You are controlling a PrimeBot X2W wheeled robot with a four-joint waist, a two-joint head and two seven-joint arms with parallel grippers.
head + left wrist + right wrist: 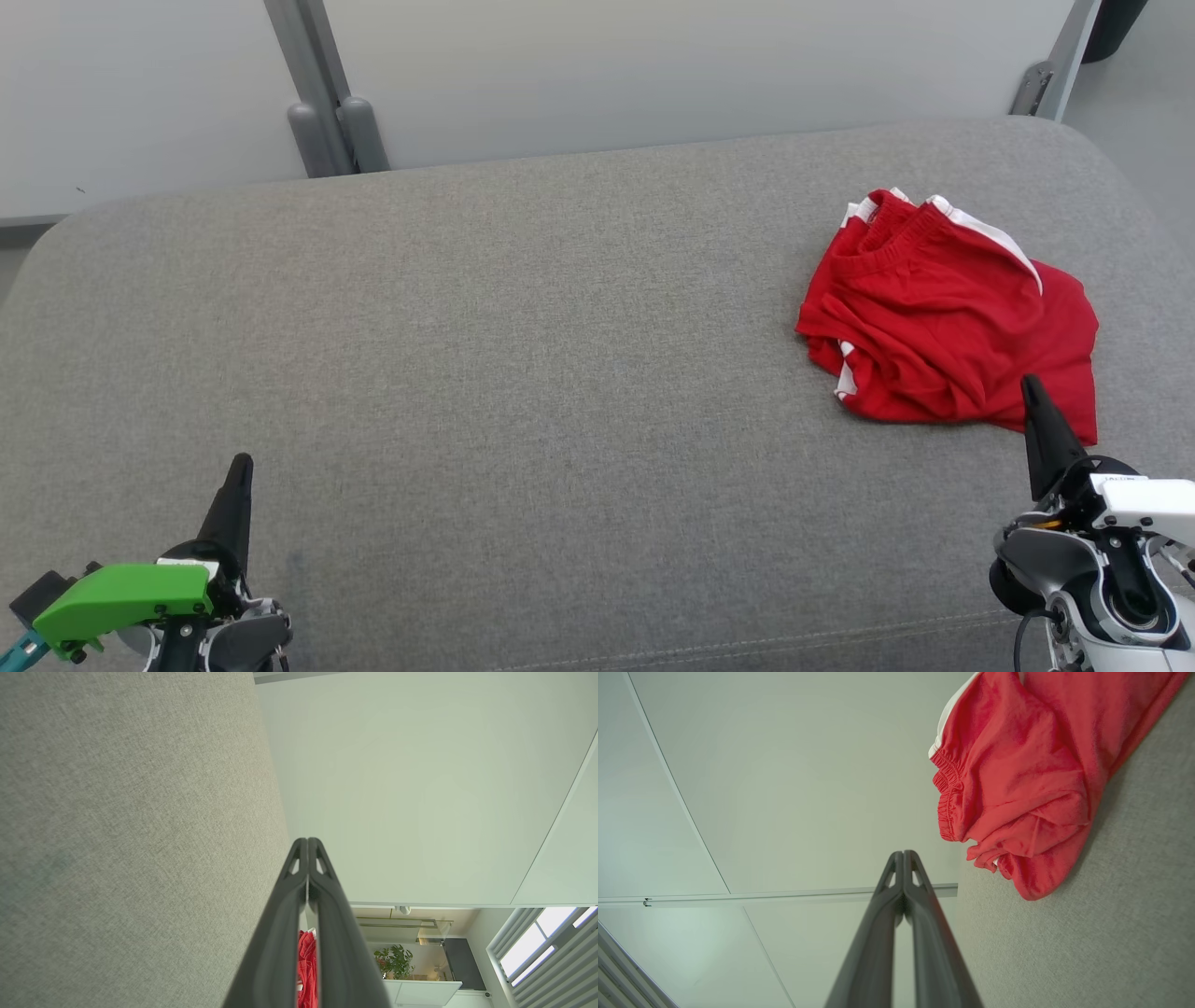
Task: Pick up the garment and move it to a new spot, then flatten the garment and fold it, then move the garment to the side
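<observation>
Left hand [241,464] and right hand [1029,383] clenched, empty; red garment [943,327] crumpled on grey cushion [523,327].

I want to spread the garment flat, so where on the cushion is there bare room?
Bare: the wide grey stretch of cushion left of the garment, from the wall panel forward to the left gripper. Crowded: the right end, where the garment lies bunched with the right gripper at its near edge.

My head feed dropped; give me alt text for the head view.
Crumpled red shorts with white trim lie at the right of a gray cushion. The shut right gripper is close by their near edge; the shut left gripper is at the lower left.
</observation>
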